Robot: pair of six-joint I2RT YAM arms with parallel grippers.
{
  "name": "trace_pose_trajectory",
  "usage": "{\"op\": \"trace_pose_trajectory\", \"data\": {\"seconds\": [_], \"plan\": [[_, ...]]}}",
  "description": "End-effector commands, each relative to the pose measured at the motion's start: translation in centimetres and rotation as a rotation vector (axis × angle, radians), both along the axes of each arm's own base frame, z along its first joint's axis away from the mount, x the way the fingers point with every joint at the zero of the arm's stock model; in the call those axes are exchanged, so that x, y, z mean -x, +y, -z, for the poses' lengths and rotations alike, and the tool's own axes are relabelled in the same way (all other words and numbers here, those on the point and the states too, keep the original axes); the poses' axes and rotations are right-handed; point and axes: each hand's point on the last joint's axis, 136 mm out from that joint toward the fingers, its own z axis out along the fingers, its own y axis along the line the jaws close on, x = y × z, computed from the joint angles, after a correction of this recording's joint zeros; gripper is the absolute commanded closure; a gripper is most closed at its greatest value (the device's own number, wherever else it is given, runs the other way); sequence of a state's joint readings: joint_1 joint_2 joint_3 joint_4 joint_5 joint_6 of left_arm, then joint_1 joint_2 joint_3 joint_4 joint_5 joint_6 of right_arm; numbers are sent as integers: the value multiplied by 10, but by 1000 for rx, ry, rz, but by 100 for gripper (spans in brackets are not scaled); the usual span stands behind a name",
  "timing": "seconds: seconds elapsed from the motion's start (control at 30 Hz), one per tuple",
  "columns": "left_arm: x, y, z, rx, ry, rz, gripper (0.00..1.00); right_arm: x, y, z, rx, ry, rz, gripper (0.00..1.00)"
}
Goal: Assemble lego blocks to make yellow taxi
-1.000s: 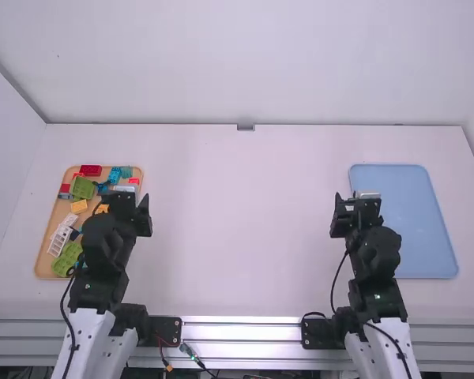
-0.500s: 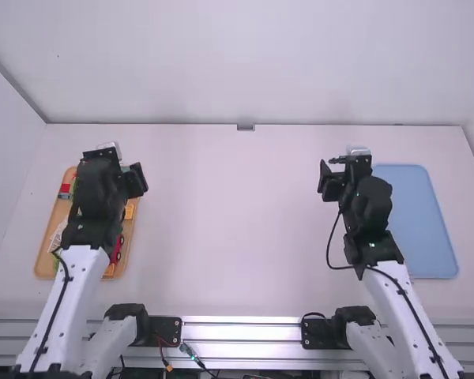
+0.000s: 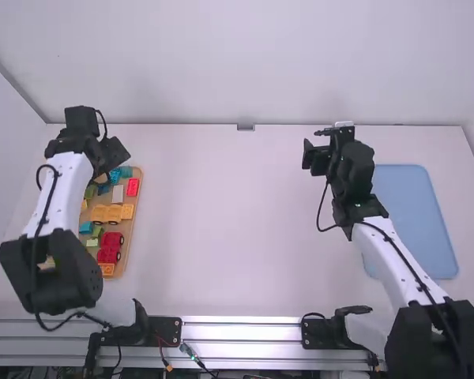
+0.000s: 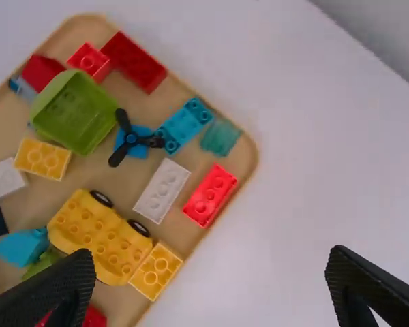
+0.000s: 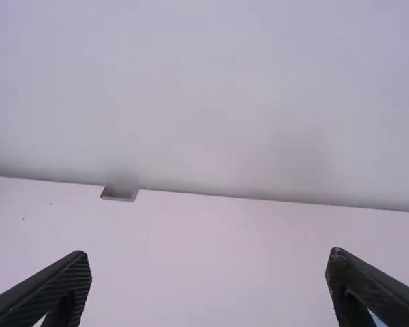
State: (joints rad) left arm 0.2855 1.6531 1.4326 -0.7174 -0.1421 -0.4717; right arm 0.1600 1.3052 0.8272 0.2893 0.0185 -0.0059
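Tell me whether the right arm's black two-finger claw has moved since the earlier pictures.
Yes. In the high view, the right claw has moved forward, away from the camera, and left, judged against the light-blue rectangular tray.

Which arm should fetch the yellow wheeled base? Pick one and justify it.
Left, I'd say: the left gripper is open by the tan tray holding the yellow wheeled base, while the right gripper is far across the table.
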Motion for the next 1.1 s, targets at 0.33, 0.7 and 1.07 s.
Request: {"op": "trace_pose_trajectory", "data": {"seconds": [0.33, 0.7, 1.07], "plan": [[5, 21, 49, 112, 129, -246, 1, -27, 12, -8, -3, -15, -12, 1], [34, 12, 81, 180, 199, -413, 1, -27, 12, -7, -2, -13, -12, 1], [55, 10, 113, 231, 209, -578, 1, -27, 12, -5, -1, -5, -12, 1]]}}
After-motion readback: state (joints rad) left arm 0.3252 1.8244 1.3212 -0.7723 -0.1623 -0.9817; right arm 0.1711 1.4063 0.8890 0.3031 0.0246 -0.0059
